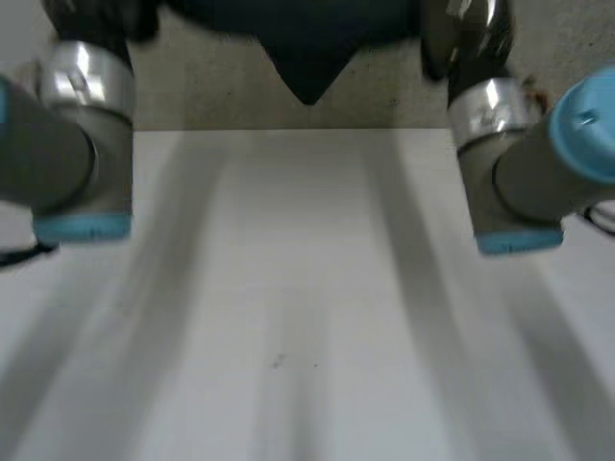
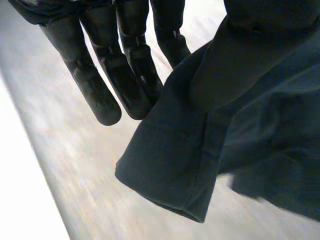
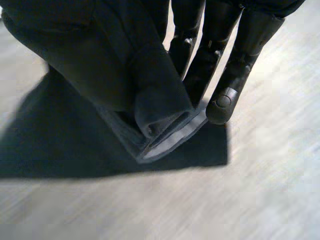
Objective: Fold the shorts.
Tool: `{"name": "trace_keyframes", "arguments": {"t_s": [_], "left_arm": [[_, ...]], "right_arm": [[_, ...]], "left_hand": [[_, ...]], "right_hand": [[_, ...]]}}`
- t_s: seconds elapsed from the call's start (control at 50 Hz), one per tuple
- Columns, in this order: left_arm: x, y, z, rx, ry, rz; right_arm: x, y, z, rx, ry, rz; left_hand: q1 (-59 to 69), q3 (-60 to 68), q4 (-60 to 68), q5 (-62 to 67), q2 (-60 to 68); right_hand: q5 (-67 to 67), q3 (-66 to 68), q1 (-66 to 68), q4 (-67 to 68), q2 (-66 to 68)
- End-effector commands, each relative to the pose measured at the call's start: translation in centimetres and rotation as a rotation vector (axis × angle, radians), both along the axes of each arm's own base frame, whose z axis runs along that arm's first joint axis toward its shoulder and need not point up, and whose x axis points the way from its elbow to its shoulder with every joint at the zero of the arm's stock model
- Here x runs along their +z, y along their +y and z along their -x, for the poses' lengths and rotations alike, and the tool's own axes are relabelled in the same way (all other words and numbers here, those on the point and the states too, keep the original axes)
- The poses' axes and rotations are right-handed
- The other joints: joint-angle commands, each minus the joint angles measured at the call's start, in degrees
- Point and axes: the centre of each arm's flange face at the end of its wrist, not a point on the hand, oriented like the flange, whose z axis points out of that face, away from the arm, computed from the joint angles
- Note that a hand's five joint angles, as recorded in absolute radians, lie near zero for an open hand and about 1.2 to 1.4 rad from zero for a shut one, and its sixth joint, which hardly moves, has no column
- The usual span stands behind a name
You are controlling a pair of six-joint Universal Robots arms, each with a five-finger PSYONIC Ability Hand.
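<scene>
L hand [image 2: 125, 75], fingers near straight, pinches a hem of the shorts [image 2: 200, 150] vs its cloth-draped thumb, so the dark, soft, seam-stitched fabric hangs slack over the white table [image 1: 307, 288] far edge, prob. for laying flat, while R hand [image 3: 235, 75] likewise nips a thick doubled edge btwn straight fingers & thumb.

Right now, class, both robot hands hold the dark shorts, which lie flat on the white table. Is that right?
The left robot hand and the right robot hand do hold the dark shorts, but these hang in the air between them, not flat on the white table; the head view shows it.
</scene>
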Motion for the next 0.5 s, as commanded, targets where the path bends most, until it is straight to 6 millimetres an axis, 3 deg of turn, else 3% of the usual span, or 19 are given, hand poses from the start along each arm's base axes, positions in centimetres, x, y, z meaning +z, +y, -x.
{"name": "trace_keyframes", "arguments": {"t_s": [0.02,0.08,0.1,0.16,0.26,0.5], "left_arm": [[-14.4,0.0,0.9,-0.037,-0.195,-0.358],[-17.9,0.6,0.8,-0.042,-0.242,-0.452],[-19.7,1.2,0.7,-0.044,-0.276,-0.512],[-21.8,2.5,0.4,-0.048,-0.333,-0.6],[-23.6,5.4,-0.4,-0.052,-0.456,-0.745],[-20.0,10.5,-3.0,-0.056,-0.518,-0.839]], "right_arm": [[-12.2,-0.2,-0.3,0.0,0.215,-0.377],[-16.4,0.3,0.0,-0.004,0.291,-0.508],[-17.3,0.5,0.1,-0.003,0.312,-0.536],[-19.4,1.3,0.6,-0.011,0.381,-0.631],[-19.5,2.5,1.6,-0.017,0.434,-0.737],[-15.5,6.6,4.0,-0.013,0.504,-0.849]], "left_hand": [[16.1,11.5,11.3,13.5,11.1],[16.1,11.5,11.3,13.5,11.1],[16.1,11.5,11.3,13.5,11.1],[16.1,11.5,11.3,13.5,11.1],[16.1,11.5,11.3,13.5,11.1],[16.1,11.5,11.3,13.5,11.1]], "right_hand": [[13.7,12.5,24.1,11.9,12.5],[13.7,12.5,24.1,11.9,12.5],[13.7,12.5,24.1,11.9,12.5],[13.7,12.5,24.1,11.9,12.5],[13.7,12.5,24.1,11.9,12.5],[13.7,12.5,24.1,11.9,12.5]]}}
